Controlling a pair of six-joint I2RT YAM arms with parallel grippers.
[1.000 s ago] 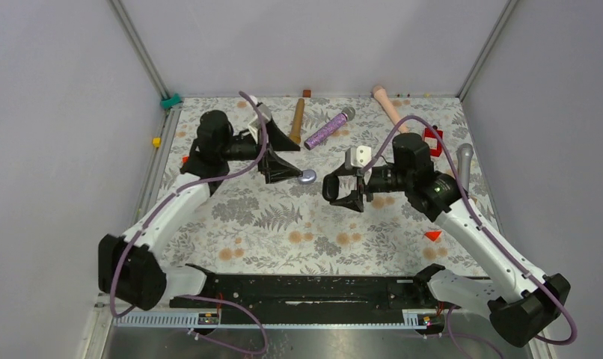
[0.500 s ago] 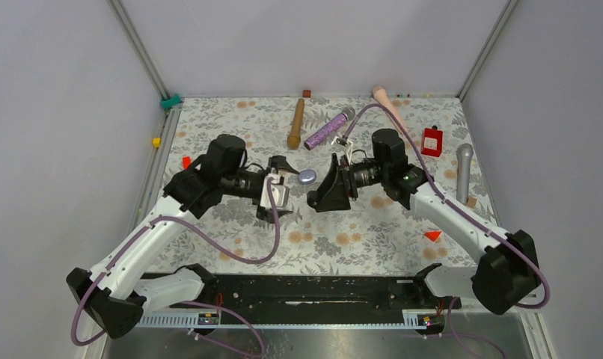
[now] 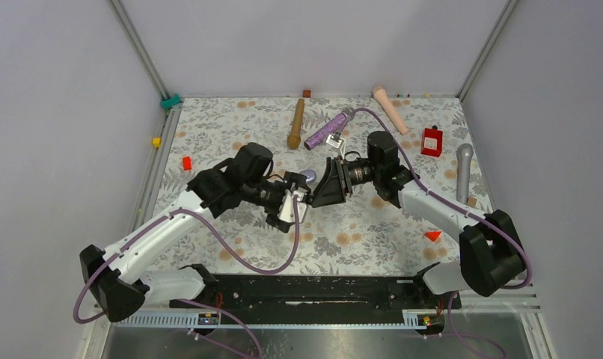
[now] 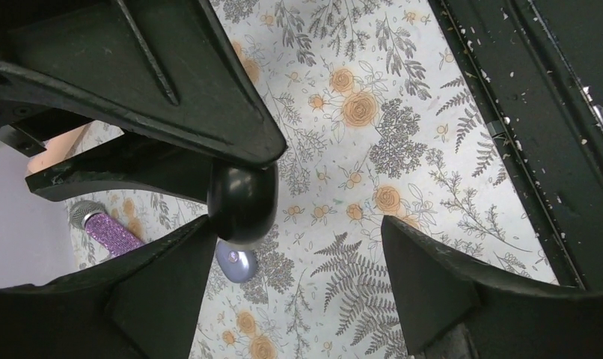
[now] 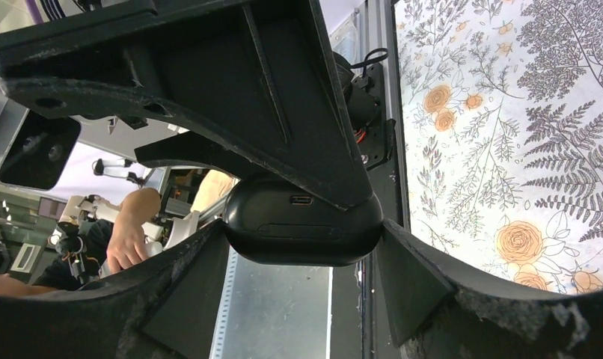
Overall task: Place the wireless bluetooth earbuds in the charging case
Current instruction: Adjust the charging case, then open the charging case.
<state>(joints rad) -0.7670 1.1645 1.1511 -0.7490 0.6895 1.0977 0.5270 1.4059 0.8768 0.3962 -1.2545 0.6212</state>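
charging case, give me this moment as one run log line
charging case: held in right hand | left hand: facing it, grip unclear | lilac oval piece: on tablecloth by the hands

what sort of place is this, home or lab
Probably a robotics lab test cell: robot arms mounted at a table, plain panel walls around it, and a person among other equipment beyond.

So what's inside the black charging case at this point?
Cannot tell. The charging case, clamped in the right gripper, shows only its black outer shell, a seam and the charging port. Its interior is hidden, so any earbuds inside cannot be seen.
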